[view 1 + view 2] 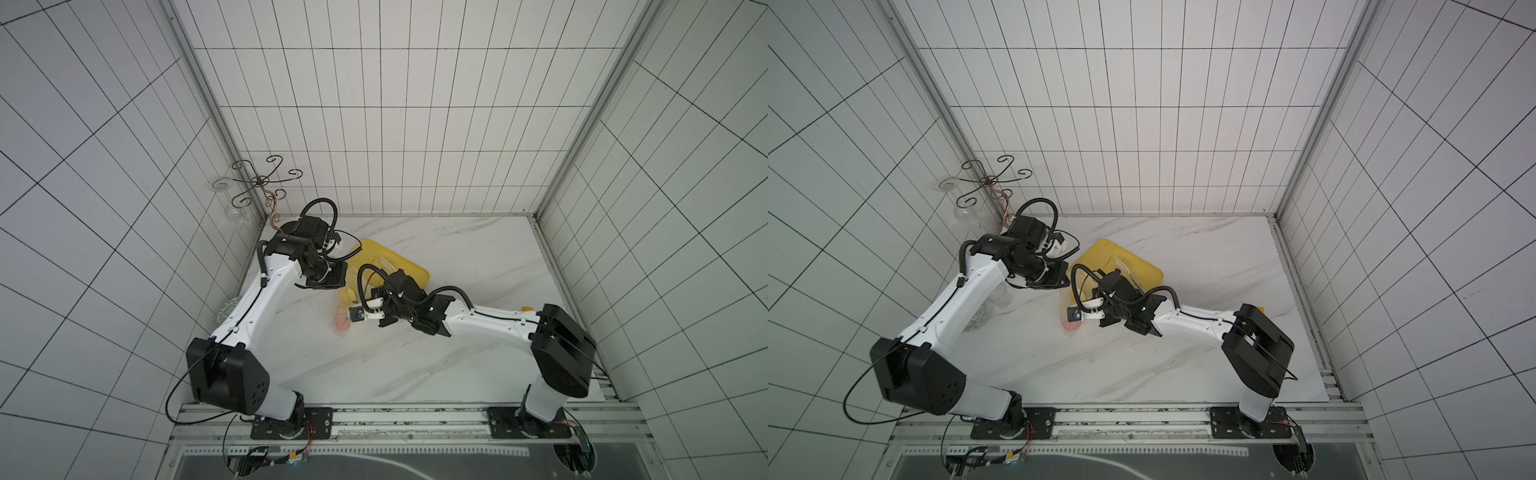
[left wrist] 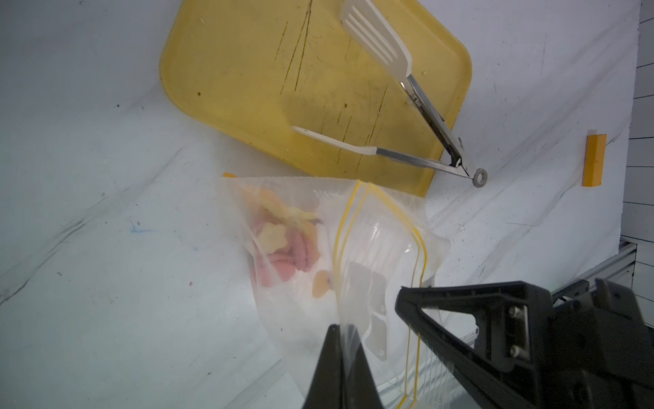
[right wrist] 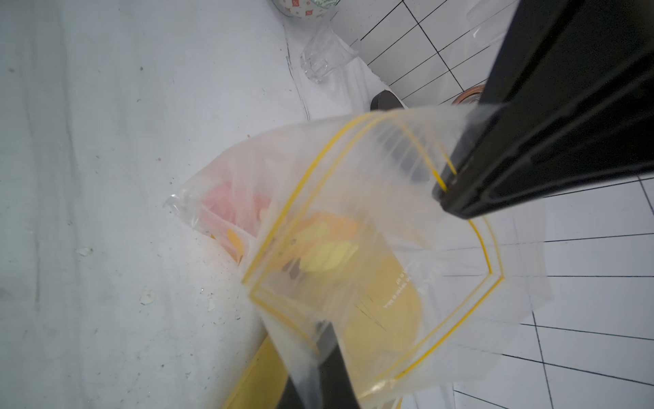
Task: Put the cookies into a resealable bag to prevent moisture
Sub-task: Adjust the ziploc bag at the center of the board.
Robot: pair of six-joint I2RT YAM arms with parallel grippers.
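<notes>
Showing both grippers closed on the mouth of the resealable bag (image 2: 371,248). The left gripper (image 2: 341,340) has its jaws together, with a fold of clear film pinched between them at the yellow zip line. The right gripper (image 3: 325,340) is likewise clamped on the rim, at a spot farther round the same opening. No gap shows between its jaws beyond the film itself. Each gripper also appears in the other arm's wrist view, as a black wedge biting the zip edge.

Between the two grips the mouth is held raised off the table and gapes open. Its paired yellow zip tracks are parted into a loop. The bag's lower part sags onto the marble table (image 1: 457,257), left of the table's middle. It lies just beside the yellow tray (image 2: 247,70), on the tray's side toward the table's front edge.

The cookies (image 2: 286,255) lie inside the bag, heaped at its closed end. They are several pink rounds with a pale flower-shaped piece (image 2: 270,239) on top.

Tongs (image 2: 417,95) with white heads rest on the tray, and their ring end overhangs the tray's rim. An orange block (image 2: 594,159) lies well apart, near the table's right edge. A clear glass (image 3: 322,60) sits near the left edge, and a wire stand (image 1: 259,180) rises at the far left corner.
</notes>
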